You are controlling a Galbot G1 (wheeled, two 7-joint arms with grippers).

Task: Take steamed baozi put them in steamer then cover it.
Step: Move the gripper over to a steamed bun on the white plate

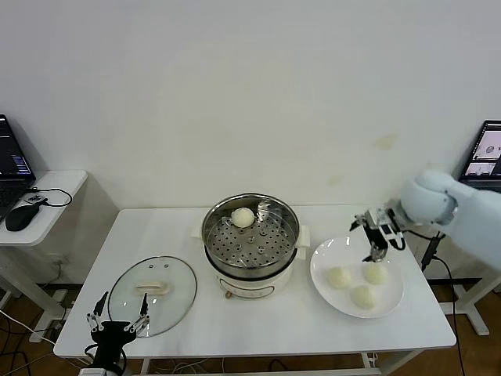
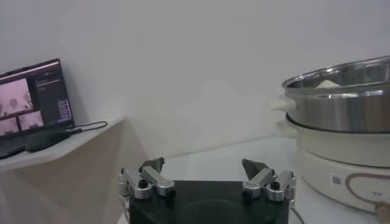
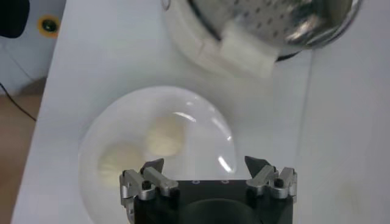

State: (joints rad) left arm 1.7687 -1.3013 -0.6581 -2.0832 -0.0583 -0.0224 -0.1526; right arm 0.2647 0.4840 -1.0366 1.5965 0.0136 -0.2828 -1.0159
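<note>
Right claw (image 1: 378, 249) wide open, empty, poised over the plate (image 1: 322, 270) where three baozi (image 1: 338, 276) wait, one bun (image 1: 243, 217) already in the uncovered steamer (image 1: 250, 235); left claw (image 1: 117, 321) open, idle beside the cover (image 1: 153, 294) lying on the surface (image 1: 274, 317).

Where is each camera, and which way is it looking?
Head view: up high, looking down at the white table; both arms show.
Left wrist view: low by the table's near edge, facing the wall, with the shiny round steel steamer at the right edge; open left claw shows.
Right wrist view: above the round white plate of pale buns; open right claw shows.
All three views show the steamer.
</note>
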